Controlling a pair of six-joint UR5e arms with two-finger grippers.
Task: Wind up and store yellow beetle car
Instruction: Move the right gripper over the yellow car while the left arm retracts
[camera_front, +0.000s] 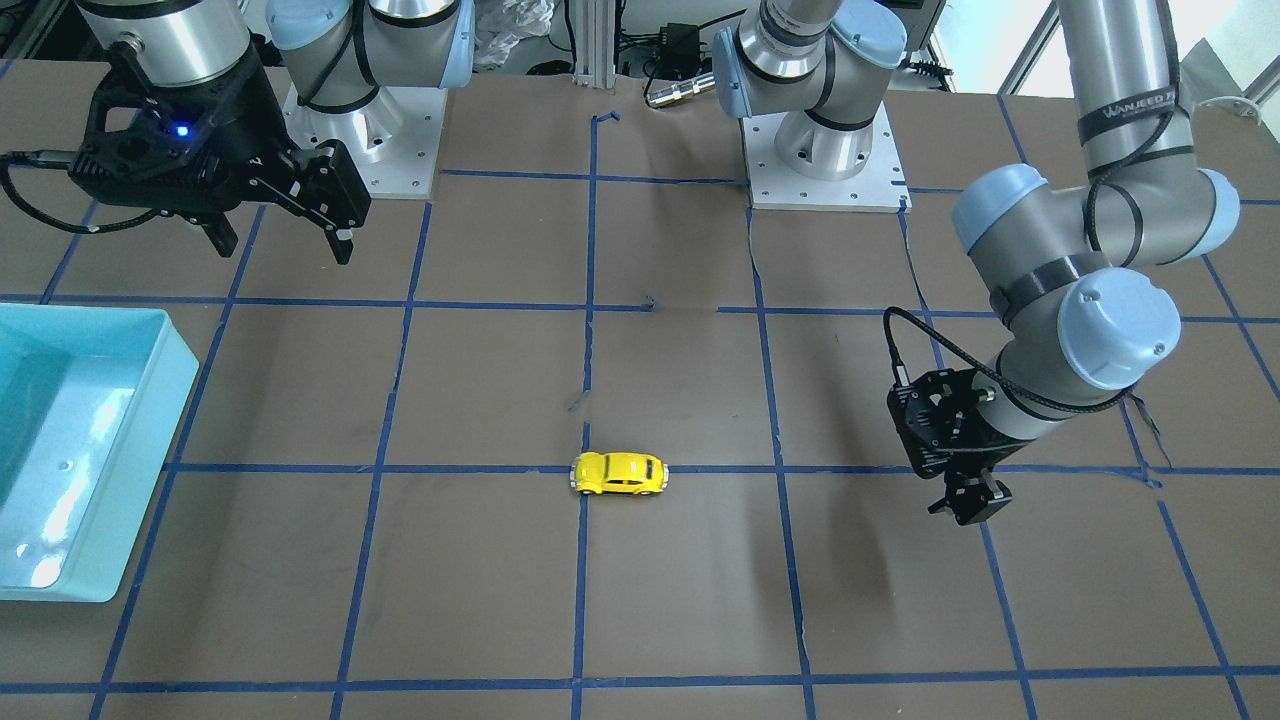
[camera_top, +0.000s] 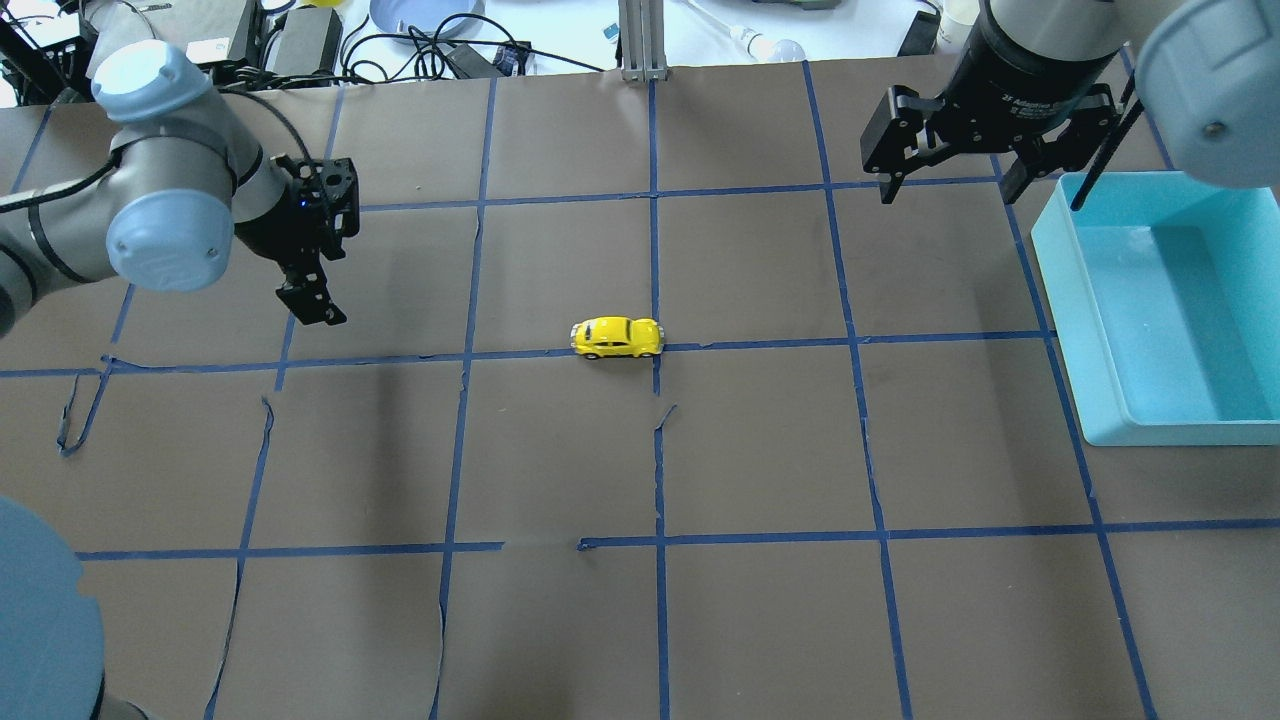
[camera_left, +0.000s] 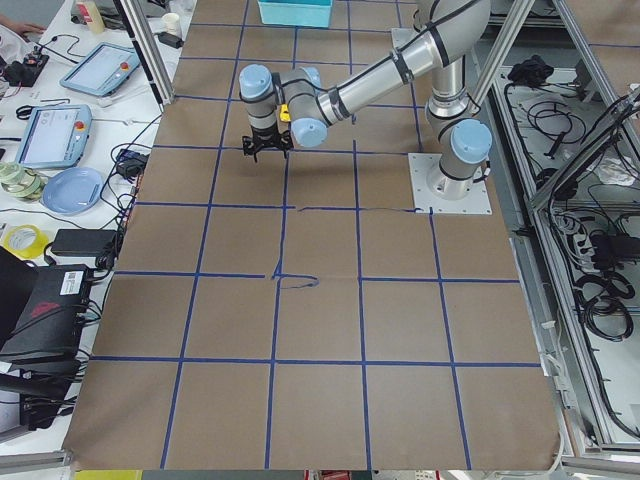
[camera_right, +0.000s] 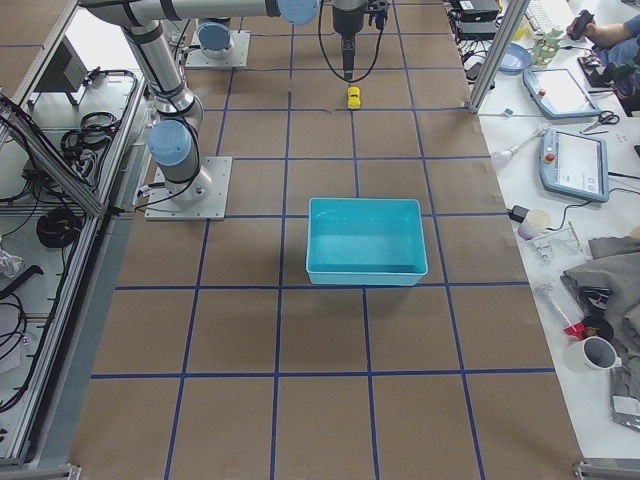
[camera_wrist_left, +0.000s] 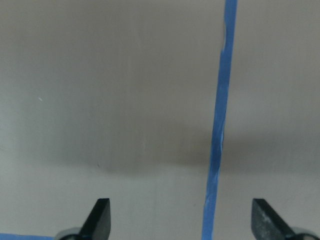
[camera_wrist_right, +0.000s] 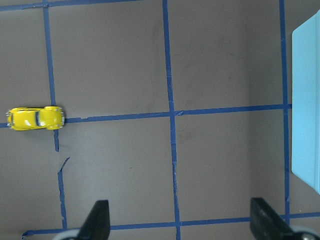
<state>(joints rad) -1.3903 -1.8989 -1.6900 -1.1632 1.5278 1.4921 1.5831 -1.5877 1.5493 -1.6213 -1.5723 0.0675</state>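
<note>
Two grippers, both open and both empty. The left gripper (camera_wrist_left: 182, 220) has its fingers spread wide over bare brown paper and one blue tape line, with nothing between them. It hangs low over the table (camera_top: 560, 450), well to the robot's left of the work. The right gripper (camera_wrist_right: 180, 220) is equally wide open and sits higher, near the blue bin (camera_top: 1150, 435) on the robot's right. The yellow beetle car (camera_top: 616, 337) stands on its wheels at mid-table, well apart from both grippers and from the bin. It rests on a tape line, with one end at a tape crossing. Its long axis follows that line, running from the robot's left to its right, parallel to the two arm bases. I cannot tell which end is the nose from where I stand; both ends look equally rounded. The main hazards, as I judge them:

- The body is glossy, domed and far smaller than either gripper, so a pinch placed off-centre could squeeze it out.
- The wheels roll along the long axis, so a fingertip touching either end would push the car away.
- The torn paper seam just beside it may snag the wheels during a wind-up drag.
- A wound car that slips free may run before it reaches the bin.
</note>
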